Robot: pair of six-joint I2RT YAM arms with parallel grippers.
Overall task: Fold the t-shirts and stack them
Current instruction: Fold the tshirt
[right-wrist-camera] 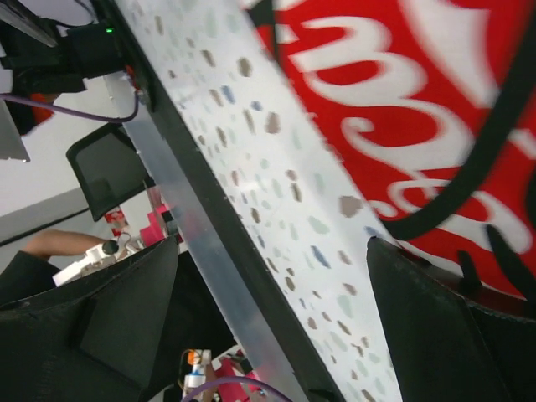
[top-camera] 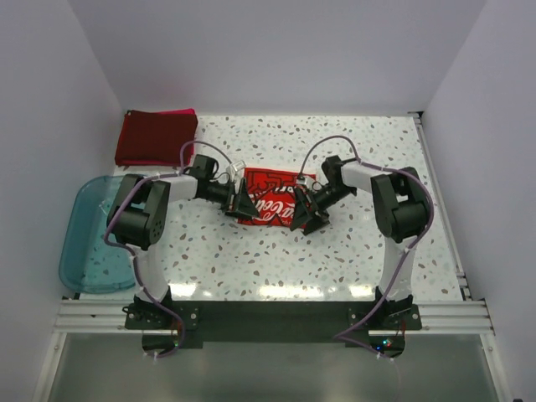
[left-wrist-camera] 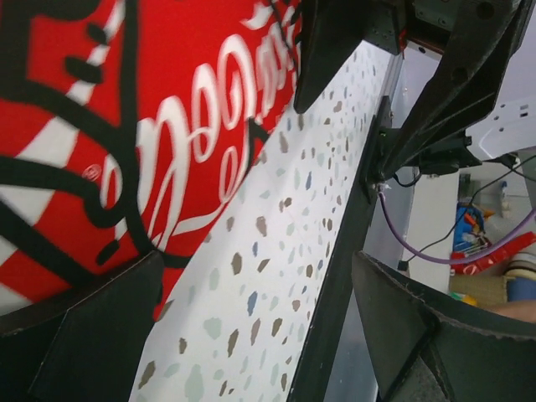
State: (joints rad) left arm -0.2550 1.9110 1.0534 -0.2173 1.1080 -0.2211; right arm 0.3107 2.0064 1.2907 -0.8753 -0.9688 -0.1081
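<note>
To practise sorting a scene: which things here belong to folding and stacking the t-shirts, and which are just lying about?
Belong to the job:
red printed t-shirt
folded dark red t-shirt
pink t-shirt peeking out beneath it

Lying about:
teal plastic tub

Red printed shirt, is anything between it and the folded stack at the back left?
Nothing loose lies between the red printed shirt and the folded stack; only the left arm reaches across that line.
</note>
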